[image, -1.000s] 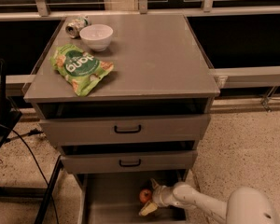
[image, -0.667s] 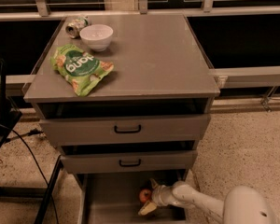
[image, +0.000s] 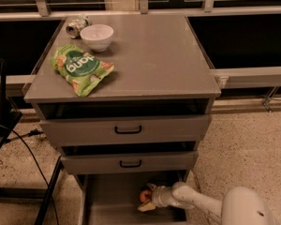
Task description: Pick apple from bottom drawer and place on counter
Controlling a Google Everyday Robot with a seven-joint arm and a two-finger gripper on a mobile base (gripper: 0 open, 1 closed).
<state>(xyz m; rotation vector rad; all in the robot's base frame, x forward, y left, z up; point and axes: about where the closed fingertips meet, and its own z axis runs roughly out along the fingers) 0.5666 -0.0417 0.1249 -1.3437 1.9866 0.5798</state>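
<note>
The apple (image: pixel 144 196) is small and red-orange and lies in the open bottom drawer (image: pixel 107 203), near its right side. My gripper (image: pixel 147 197) reaches into the drawer from the lower right on a white arm, with its pale fingers (image: pixel 146 206) standing on either side of the apple. The counter (image: pixel 150 55) is the flat grey top of the cabinet, well above the gripper.
On the counter's left part lie a green snack bag (image: pixel 81 68), a white bowl (image: pixel 97 36) and a tipped can (image: pixel 76 26). Two upper drawers with black handles (image: pixel 128 130) overhang the bottom drawer. Black cables and a dark stand (image: pixel 9 125) are at the left.
</note>
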